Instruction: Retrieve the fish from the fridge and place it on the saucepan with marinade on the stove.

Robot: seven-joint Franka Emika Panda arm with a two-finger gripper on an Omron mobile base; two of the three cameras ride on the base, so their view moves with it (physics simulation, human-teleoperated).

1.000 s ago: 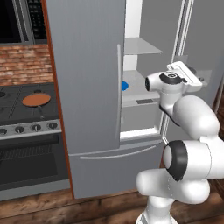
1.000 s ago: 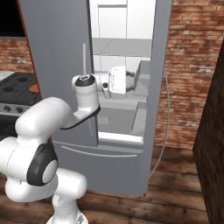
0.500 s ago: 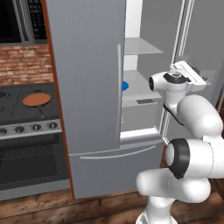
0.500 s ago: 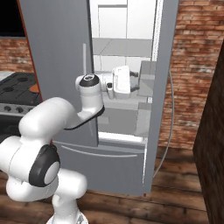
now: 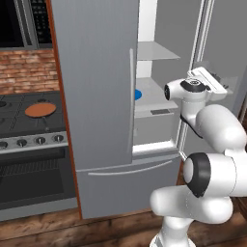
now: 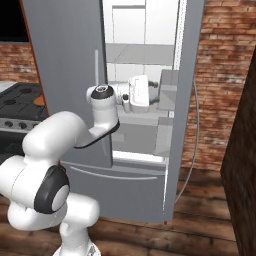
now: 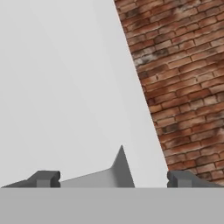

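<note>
Fingers: two dark fingertips (image 7: pixel 47 178) stand far apart at the bottom of the hand view, with nothing between them.
Gripper: the gripper (image 7: pixel 113 180) faces the pale inner face of the open right door, with a brick wall (image 7: pixel 183 78) beyond the door's edge.
Hand position: in the right base view the hand (image 6: pixel 142 94) is level with the middle shelf, just beside the door bins of the open door.
Arm: the white arm (image 5: pixel 212 126) rises in front of the fridge opening and bends toward the right door.
Fridge: the fridge (image 5: pixel 96 96) has its left door shut and its right door (image 6: pixel 187 90) swung open; white interior and grey shelves show.
Plate: a blue plate (image 5: pixel 138 94) shows as a sliver on the middle shelf, behind the edge of the shut left door.
Fish: it cannot be made out in any view; the shut left door and the arm hide much of the shelves.
Stove: the stove (image 5: pixel 29 126) stands to the left of the fridge, with silver knobs along its front.
Saucepan: the saucepan (image 5: pixel 40 110) sits on the stove, well apart from the gripper.
Marinade: the marinade (image 5: pixel 40 109) forms a flat orange-brown disc inside the pan.
</note>
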